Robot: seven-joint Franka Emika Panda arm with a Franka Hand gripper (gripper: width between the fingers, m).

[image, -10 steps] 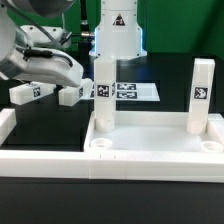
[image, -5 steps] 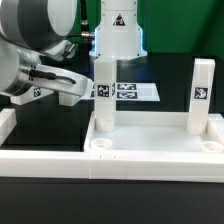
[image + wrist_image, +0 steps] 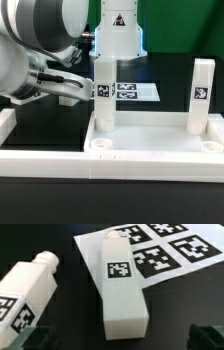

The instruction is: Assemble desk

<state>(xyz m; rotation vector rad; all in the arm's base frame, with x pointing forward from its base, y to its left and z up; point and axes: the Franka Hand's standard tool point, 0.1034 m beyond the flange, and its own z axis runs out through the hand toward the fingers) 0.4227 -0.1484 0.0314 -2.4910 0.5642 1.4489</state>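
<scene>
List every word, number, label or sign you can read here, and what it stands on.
No words or numbers can be read anywhere.
A triangle sign on the white column: symbol too small to read.
Square coded tags, patterns only: marker board, standing legs, lying legs.

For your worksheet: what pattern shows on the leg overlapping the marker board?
A black-and-white square tag; wrist view.

From where I stand, the arm [image 3: 14,62] comes in from the exterior view's left, with its bulky grey-and-white wrist [image 3: 48,22] bent over and low. The pincer [image 3: 70,86] points down and forward, jaws spread wide. In the wrist view its dark fingertips [image 3: 206,335] sit far apart.
</scene>
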